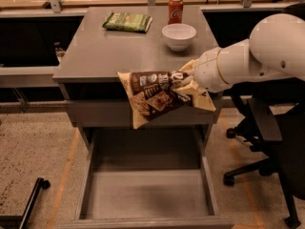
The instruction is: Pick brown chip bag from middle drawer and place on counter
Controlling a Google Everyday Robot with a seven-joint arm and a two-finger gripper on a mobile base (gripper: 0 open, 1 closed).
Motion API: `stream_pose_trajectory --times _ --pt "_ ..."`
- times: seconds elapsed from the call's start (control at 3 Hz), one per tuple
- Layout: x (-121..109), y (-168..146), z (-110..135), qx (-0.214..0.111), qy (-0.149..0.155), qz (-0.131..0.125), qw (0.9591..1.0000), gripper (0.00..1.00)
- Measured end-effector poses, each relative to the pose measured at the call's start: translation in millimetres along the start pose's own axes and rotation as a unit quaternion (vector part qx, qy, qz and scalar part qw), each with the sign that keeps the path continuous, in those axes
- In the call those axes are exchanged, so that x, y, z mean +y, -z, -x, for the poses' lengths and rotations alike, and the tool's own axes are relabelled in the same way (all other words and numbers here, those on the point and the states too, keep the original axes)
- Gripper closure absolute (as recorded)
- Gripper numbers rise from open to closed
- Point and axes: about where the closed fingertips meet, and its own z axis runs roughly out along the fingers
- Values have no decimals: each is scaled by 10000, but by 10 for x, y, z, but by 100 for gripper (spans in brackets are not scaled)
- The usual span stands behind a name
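My gripper (187,83) is shut on the brown chip bag (155,95) and holds it by its right end in the air. The bag hangs tilted in front of the counter's front edge, over the shallower drawer front, with its cream-tan ends to the left and right. The counter (119,49) is the grey cabinet top behind the bag. The middle drawer (147,194) is pulled out below, its grey floor bare. My white arm comes in from the right.
On the counter lie a flat green snack bag (127,21), a white bowl (178,36) and a red soda can (175,9). A black office chair (274,142) stands at the right, close to the drawer. A black bar (28,204) lies on the floor at the left.
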Motion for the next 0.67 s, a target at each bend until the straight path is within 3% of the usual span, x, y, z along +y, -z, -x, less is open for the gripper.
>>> stream_pose_trajectory --times 0.33,0.67 --pt "-281 87 347 -136 424 -472 9979 100" --pt "-647 128 763 -395 948 -866 9909 100"
